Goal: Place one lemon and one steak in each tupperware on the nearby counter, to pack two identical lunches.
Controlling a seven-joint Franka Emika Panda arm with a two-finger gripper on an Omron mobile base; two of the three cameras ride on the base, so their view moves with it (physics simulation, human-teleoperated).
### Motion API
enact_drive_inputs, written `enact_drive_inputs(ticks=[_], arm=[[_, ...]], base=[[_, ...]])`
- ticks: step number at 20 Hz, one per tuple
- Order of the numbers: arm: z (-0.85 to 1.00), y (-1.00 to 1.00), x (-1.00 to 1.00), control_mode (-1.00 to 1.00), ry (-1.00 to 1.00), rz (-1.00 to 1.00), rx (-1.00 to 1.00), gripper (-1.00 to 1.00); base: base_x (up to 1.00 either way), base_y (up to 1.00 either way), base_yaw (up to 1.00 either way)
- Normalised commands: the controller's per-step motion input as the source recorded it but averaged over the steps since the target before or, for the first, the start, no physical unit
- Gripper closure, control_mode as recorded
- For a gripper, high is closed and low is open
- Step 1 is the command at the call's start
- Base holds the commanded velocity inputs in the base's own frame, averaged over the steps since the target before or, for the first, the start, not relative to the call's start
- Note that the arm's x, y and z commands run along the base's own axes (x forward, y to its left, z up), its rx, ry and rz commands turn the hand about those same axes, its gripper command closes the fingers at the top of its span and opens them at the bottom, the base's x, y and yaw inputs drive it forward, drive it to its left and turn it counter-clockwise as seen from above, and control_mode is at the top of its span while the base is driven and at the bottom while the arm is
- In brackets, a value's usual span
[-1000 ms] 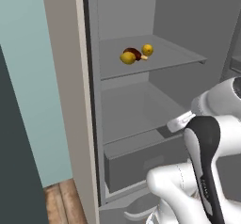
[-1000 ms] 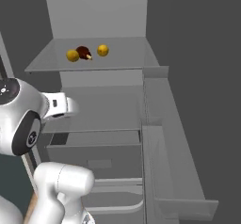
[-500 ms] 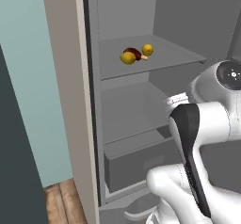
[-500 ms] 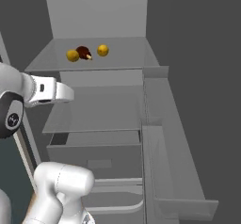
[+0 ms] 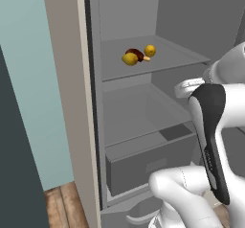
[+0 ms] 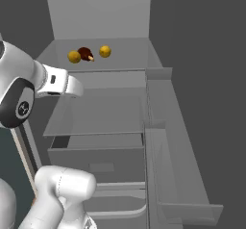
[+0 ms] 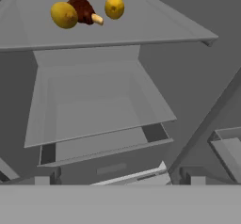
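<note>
Inside, 2 lemons flanking steak, fridge shelf, no readable writing

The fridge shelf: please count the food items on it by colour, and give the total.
Yellow (lemon, lemon): 2
Dark red-brown (steak, lying between the two lemons): 1
Total: 3, all on the upper shelf of the open fridge.

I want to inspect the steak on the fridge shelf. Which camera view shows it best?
The hand view: the steak is largest, showing its pale end. Both base views show it smaller, between the lemons.
</note>
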Motion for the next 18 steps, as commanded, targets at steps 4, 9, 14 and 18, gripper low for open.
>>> enact_drive_inputs(ticks=[4,9,14,18], arm=[[0.01,-0.09,0.0,-1.0,0.0,0.18,0.2,-1.0],[0.0,0.03,0.0,-1.0,0.0,0.15,0.12,-1.0],[0.0,0.1,0.0,-1.0,0.0,0.15,0.05,-1.0],[0.04,0.32,0.07,-1.0,-0.07,0.09,0.0,-1.0]], base=[[0.0,0.0,0.0],[0.0,0.0,0.0],[0.0,0.0,0.0],[0.0,0.0,0.0]])
